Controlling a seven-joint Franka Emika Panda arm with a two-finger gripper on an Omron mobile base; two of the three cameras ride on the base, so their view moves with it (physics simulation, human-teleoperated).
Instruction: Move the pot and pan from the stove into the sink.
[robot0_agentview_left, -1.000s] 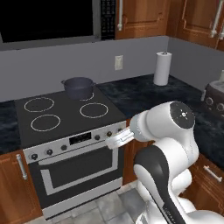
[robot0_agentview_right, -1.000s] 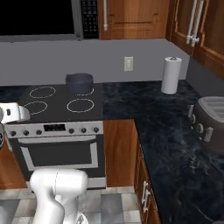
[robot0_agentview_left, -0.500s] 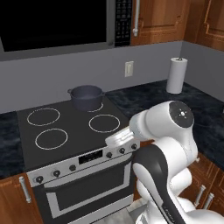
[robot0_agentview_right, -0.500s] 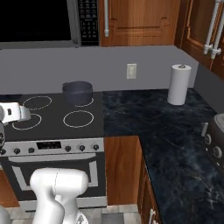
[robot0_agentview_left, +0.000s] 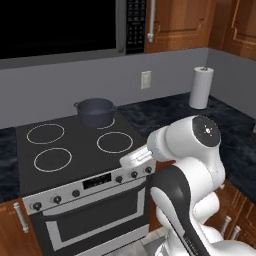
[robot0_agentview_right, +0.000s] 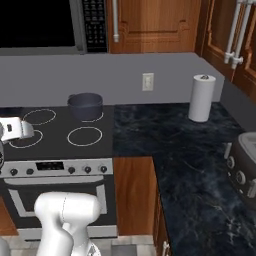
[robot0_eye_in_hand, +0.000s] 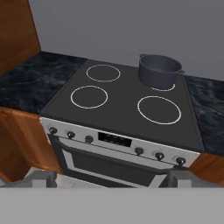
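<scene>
The dark grey pot (robot0_agentview_left: 95, 111) (robot0_agentview_right: 85, 106) (robot0_eye_in_hand: 158, 70) stands upright on the back right burner of the stove (robot0_agentview_left: 75, 145) (robot0_agentview_right: 55, 140) (robot0_eye_in_hand: 118, 107). It has two small loop handles on its rim. The other three burner rings are bare. My gripper (robot0_eye_in_hand: 111, 177) is open, with nothing between its fingers, and hangs in front of the stove's knob row, well short of the pot. The pan and the sink are out of view.
A white paper towel roll (robot0_agentview_left: 201, 87) (robot0_agentview_right: 201, 98) stands on the dark marbled counter (robot0_agentview_right: 180, 150) right of the stove. A toaster (robot0_agentview_right: 245, 167) sits at the far right. A black microwave (robot0_agentview_left: 60, 25) hangs above the stove, with wooden cabinets beside it.
The whole picture has shifted: the base has driven, so the stove and pot now sit closer and more central. The gripper stays open and the pot has not moved on its burner.
</scene>
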